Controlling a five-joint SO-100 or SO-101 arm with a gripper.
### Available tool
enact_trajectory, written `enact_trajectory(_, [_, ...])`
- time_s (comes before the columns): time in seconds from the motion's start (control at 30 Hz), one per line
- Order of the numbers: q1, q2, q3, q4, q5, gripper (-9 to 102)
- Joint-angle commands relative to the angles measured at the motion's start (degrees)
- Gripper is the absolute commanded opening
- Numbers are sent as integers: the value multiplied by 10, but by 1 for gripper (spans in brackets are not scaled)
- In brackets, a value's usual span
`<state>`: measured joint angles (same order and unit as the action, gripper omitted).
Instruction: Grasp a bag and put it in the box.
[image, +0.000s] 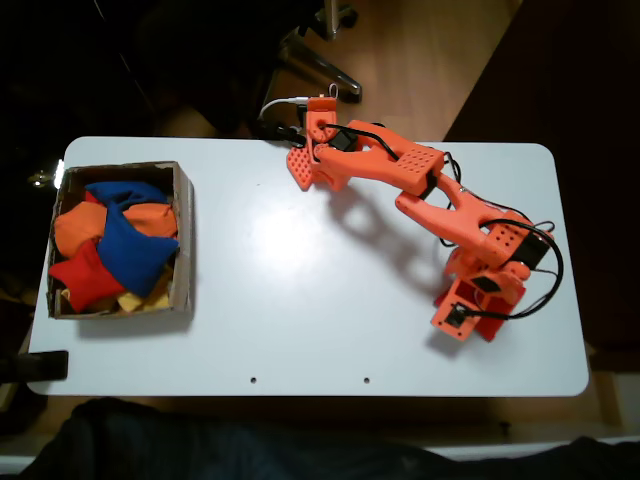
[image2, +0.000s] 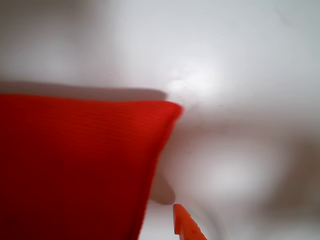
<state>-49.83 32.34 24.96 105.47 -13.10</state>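
Note:
One red bag lies inside the brown cardboard box at the table's left end in the fixed view, partly under a blue beanbag. My orange gripper rests low over the table's right part, well to the right of the box. In the wrist view a broad red ribbed beanbag fills the lower left, blurred. A small orange fingertip pokes in at the bottom. Bare white table shows between them, so the gripper holds nothing.
Orange beanbags and a yellow one also fill the box. My arm's base sits at the middle of the white table's far edge. A cable runs off the far edge behind the arm's base.

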Motion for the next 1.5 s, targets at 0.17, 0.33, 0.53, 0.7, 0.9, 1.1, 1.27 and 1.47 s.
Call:
enact_trajectory(0.17, [4,3,-11,9,-15,71])
enact_trajectory(0.33, [5,4,-4,15,-18,67])
enact_trajectory(0.53, [9,5,26,17,-25,66])
enact_trajectory(0.7, [14,3,49,17,-33,62])
enact_trajectory(0.9, [15,2,63,17,-39,54])
enact_trajectory(1.1, [18,1,84,17,-50,47])
enact_trajectory(1.27, [20,5,105,17,-56,44])
enact_trajectory(1.47, [23,9,129,17,-69,38])
